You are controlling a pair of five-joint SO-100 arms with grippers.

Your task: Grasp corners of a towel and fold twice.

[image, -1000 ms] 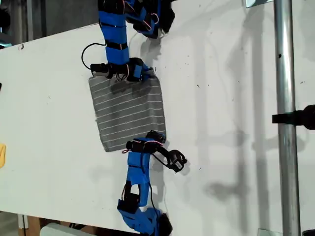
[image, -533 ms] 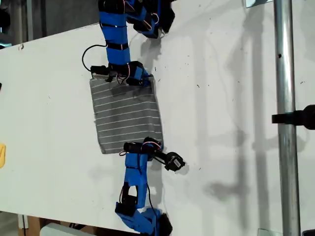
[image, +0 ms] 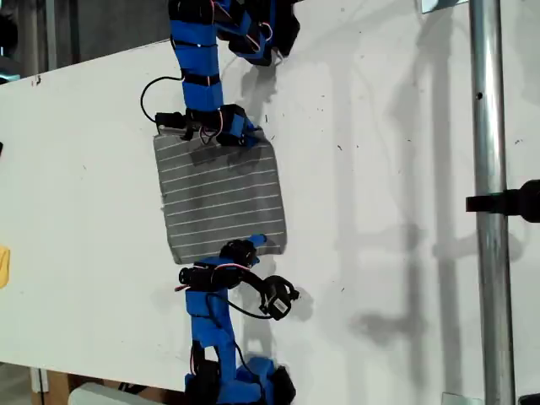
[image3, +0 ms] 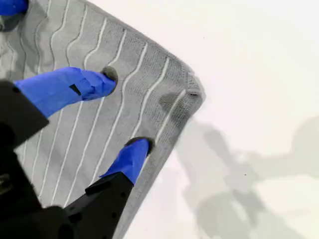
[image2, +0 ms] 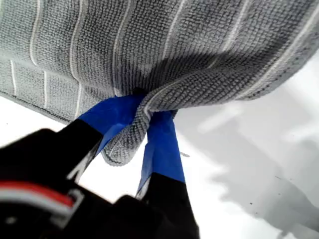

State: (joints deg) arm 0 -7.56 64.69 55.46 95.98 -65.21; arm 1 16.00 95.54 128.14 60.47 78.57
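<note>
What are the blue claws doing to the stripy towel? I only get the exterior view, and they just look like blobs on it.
Observer: My first gripper is shut on the towel. The first wrist view shows a bunched bit of its edge squeezed between the fingers.
Operator: Is the other one squeezing too?
Observer: No. My second gripper is open, with its fingertips spread over the flat cloth and nothing pinched.
Operator: Is it near a corner?
Observer: Yes. One corner lies on the table just beyond its fingertips, not grasped.
</note>
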